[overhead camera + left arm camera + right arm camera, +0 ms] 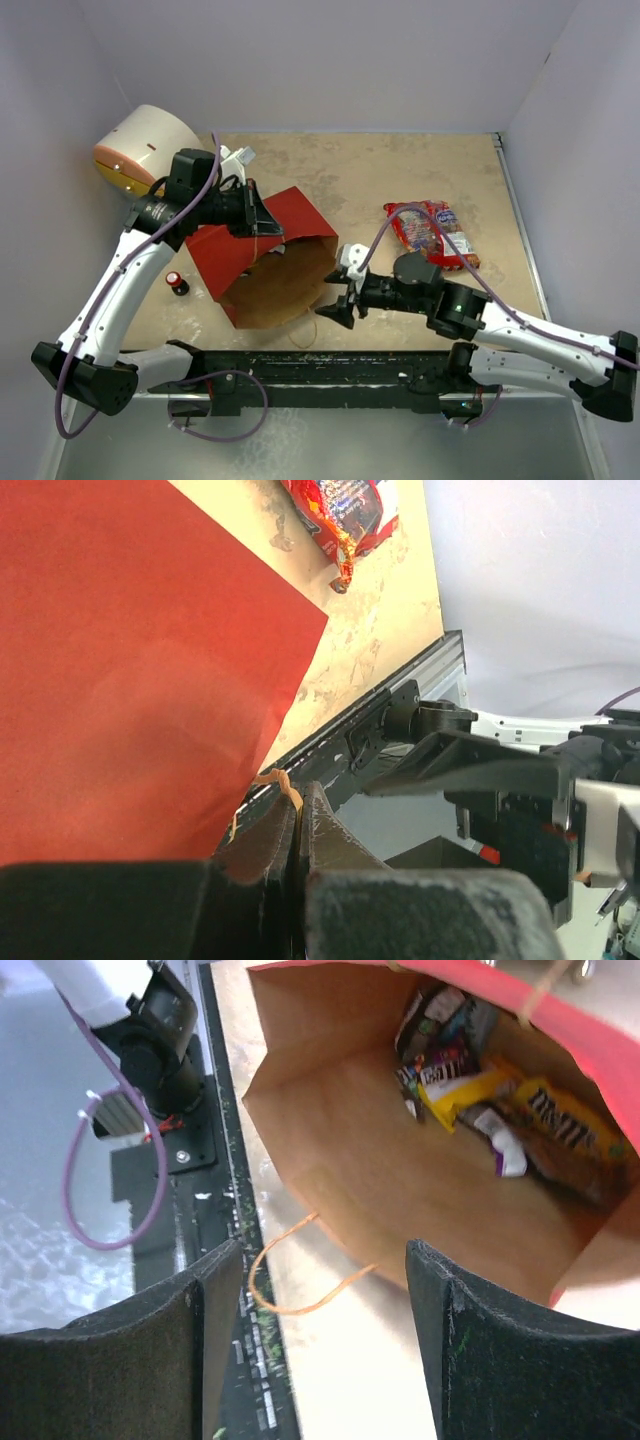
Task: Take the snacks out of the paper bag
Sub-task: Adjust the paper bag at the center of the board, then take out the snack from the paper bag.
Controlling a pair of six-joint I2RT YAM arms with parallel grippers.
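Since the paper bag (225,255) lies on its side on the bench (400,170) with its mouth turned toward the right arm, the snacks (480,1100) are best reached along the brown lower wall rather than from above. The upper string handle is pinched between the clenched fingers of the left gripper (262,224), so the mouth is held up and open; that hold should be kept level while the other arm works. The right gripper (325,1260) hangs just outside the mouth, jaws spread and nothing in them. The packets are heaped at the far closed end, a yellow candy packet (462,1088) among the nearest. One packet should be taken at a time, by a free edge, and the loose string handle (300,1295) below the mouth should be cleared on the way in. A red-and-clear bag (432,232) already lies on the bench, well apart from the paper bag; whatever is drawn out is probably best set near it.
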